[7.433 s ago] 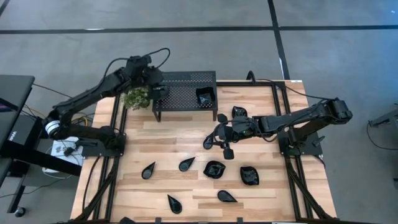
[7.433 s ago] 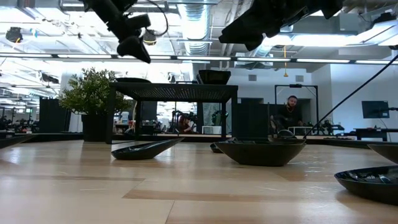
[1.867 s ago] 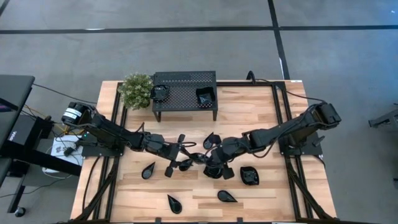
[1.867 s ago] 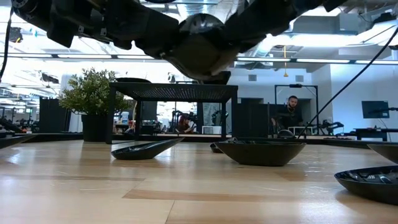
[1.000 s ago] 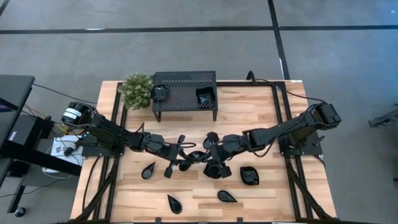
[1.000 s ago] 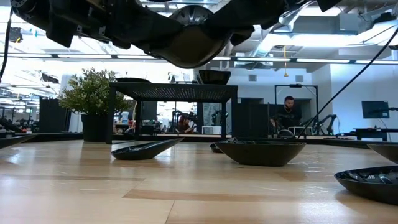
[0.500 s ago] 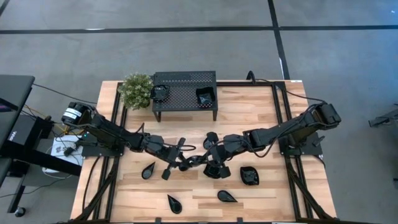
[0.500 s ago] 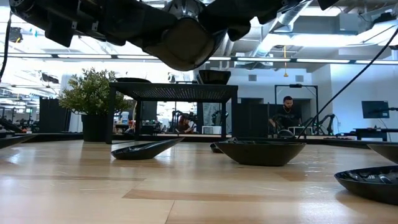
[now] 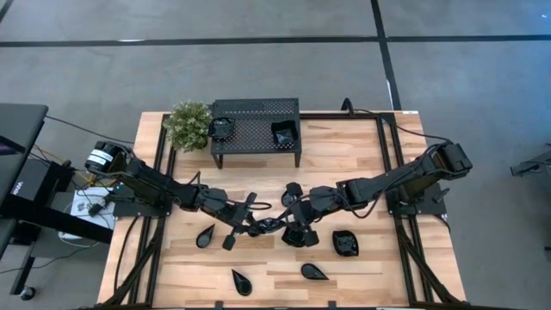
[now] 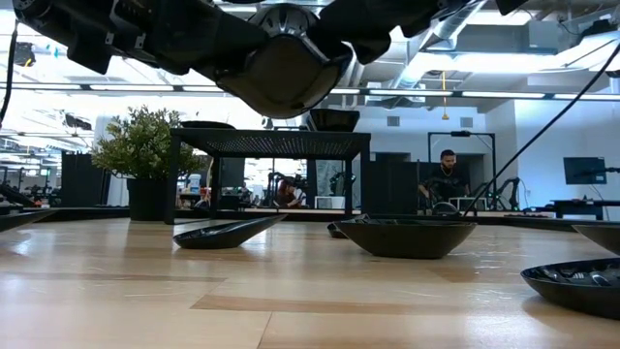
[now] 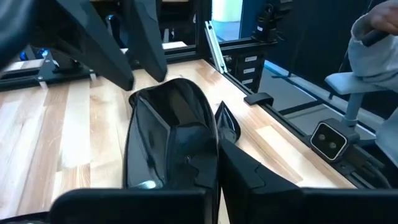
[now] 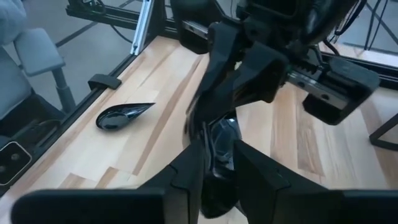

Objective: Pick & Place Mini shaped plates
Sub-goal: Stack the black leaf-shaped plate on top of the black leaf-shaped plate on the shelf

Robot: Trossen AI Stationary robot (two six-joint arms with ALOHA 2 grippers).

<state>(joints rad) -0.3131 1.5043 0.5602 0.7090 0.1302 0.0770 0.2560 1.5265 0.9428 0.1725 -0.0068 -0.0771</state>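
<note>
So both tools meet mid-tabletop, above the wood. Left tool is pinched tight on one mini shaped plate, a teardrop one held up in the air. Right tool has its fingers slightly spread either side of that same plate's other end.

At least nine mini shaped plates can be counted. Two sit on the one rack at 12 o'clock. Four teardrop dishes lie on the desk from 6 to 8 o'clock. Two squarish dishes lie near 5 o'clock. One lifted dish is pinched in the left hand. There are two hands, the right hand meeting it, one plant and at least two people.
</note>
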